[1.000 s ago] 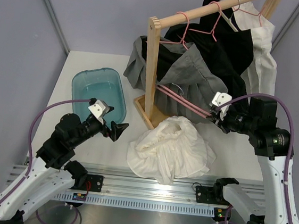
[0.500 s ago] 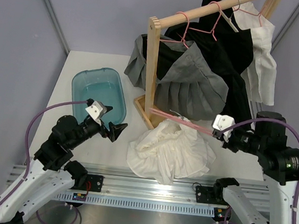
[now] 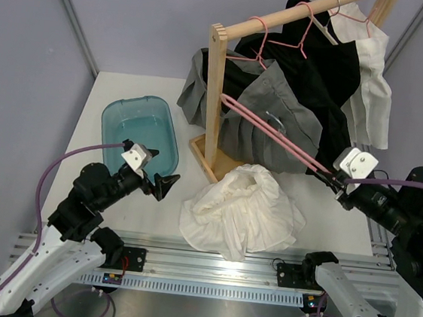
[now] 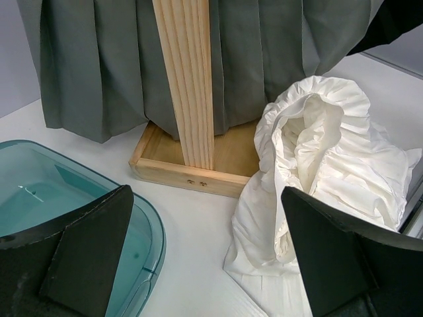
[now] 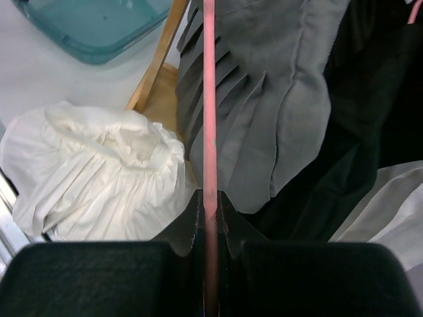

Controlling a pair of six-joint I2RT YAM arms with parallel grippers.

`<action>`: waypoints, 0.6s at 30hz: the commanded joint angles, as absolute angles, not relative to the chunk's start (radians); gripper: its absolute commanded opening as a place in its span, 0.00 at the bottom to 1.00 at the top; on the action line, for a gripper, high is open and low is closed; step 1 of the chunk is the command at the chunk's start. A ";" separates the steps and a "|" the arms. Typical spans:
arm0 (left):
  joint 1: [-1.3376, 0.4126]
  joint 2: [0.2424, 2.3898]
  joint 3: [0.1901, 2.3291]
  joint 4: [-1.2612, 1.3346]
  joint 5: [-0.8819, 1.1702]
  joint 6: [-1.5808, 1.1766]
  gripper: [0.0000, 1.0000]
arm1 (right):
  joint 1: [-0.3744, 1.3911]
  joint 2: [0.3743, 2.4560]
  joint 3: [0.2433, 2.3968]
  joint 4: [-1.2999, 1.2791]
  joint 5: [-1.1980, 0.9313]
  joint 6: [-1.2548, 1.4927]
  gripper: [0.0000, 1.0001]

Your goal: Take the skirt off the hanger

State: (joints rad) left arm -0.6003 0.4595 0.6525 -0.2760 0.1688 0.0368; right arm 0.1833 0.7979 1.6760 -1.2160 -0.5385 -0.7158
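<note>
Top external view: the right gripper point(image 3: 339, 178) is clamped on one end of the pink hanger point(image 3: 275, 133), whose other end reaches almost to the wooden post point(image 3: 214, 106) of the rack. A second ago that gripper sat closer to the post, with the hanger low near the post's foot. It has since drawn back to the right of the post and risen, and the hanger now slants up across the front of the grey skirt point(image 3: 275, 89). The skirt has kept its place, bunched just right of the post. My reading is that the held hanger is already empty and is being lifted in front of the grey skirt, which hangs on the rack. The left gripper point(image 3: 165, 185) waits left of the post with its fingers point(image 4: 86, 244) spread wide, holding nothing. A white garment point(image 3: 240, 207) lies heaped in front of the post's foot.
</note>
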 commanded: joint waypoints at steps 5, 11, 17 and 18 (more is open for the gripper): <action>-0.598 0.454 0.699 -0.252 0.184 0.069 0.99 | 0.187 0.870 1.733 -1.028 -0.454 -0.497 0.00; -0.597 0.436 0.689 -0.256 0.181 0.060 0.99 | 0.189 0.936 1.736 -0.957 -0.477 -0.440 0.00; -0.597 0.428 0.670 -0.244 0.183 0.034 0.99 | 0.192 1.052 1.758 -0.858 -0.569 -0.359 0.00; -0.598 0.426 0.670 -0.244 0.181 0.032 0.99 | 0.192 1.069 1.769 -0.839 -0.572 -0.348 0.00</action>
State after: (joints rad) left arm -0.6003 0.4377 0.6552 -0.2909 0.1688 0.0490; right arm 0.1833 1.0191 1.7161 -0.9649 -0.5259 -0.4263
